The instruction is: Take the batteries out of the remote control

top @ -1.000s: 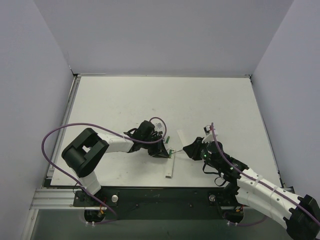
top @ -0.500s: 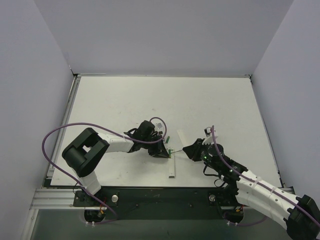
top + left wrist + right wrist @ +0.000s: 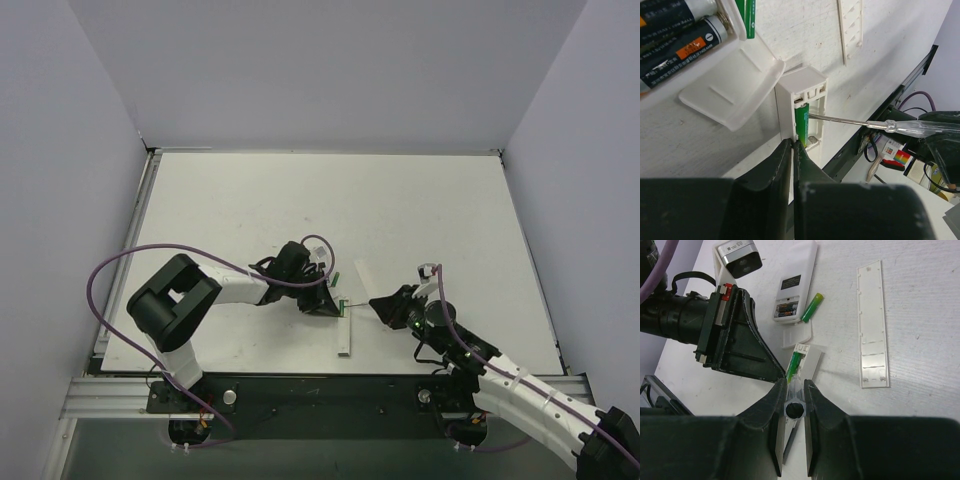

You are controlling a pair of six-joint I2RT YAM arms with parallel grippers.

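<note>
A slim white remote lies open at its far end, with a green battery in its bay, also visible in the right wrist view. My left gripper is shut on the remote's side wall. My right gripper is shut on a clear-handled screwdriver. The screwdriver's shaft reaches the green battery. A second green battery lies loose on the table. Dark batteries sit in a second white remote.
A long white cover piece lies to the right of the remotes. A small white cover lies between the two remotes. The table's front edge and rail run just in front of the slim remote's near end.
My right wrist has swung a little to the right while the screwdriver tip stays at the battery bay. My left gripper has not moved.
</note>
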